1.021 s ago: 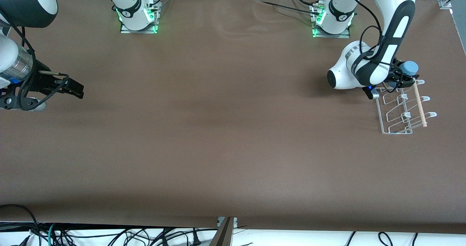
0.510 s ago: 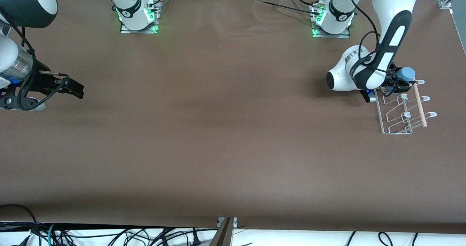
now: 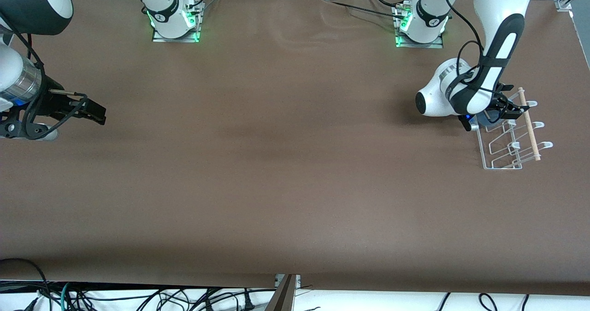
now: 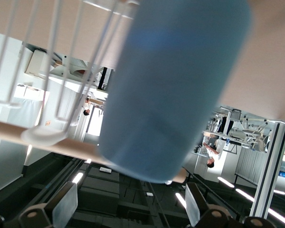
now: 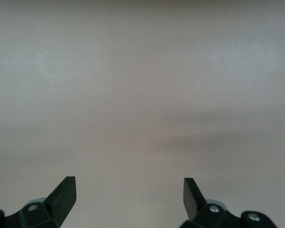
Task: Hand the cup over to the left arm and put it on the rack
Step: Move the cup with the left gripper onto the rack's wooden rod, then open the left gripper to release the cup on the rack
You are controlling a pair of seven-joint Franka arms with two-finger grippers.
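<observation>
Light-blue cup (image 4: pixel 173 90) among the rack (image 3: pixel 511 138) wires near the table (image 3: pixel 276 163) edge at the left arm's end. Left gripper (image 3: pixel 504 109) spread around it, apart. Right gripper (image 3: pixel 90 111) waiting open, empty, near the right arm's edge.

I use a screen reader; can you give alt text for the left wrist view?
A light-blue cup fills the view, standing upside down among the rack's white wires, with a wooden dowel crossing beside it.

High front camera; wrist cameras close to cup (image 4: pixel 173 90), table (image 5: pixel 142 95).
</observation>
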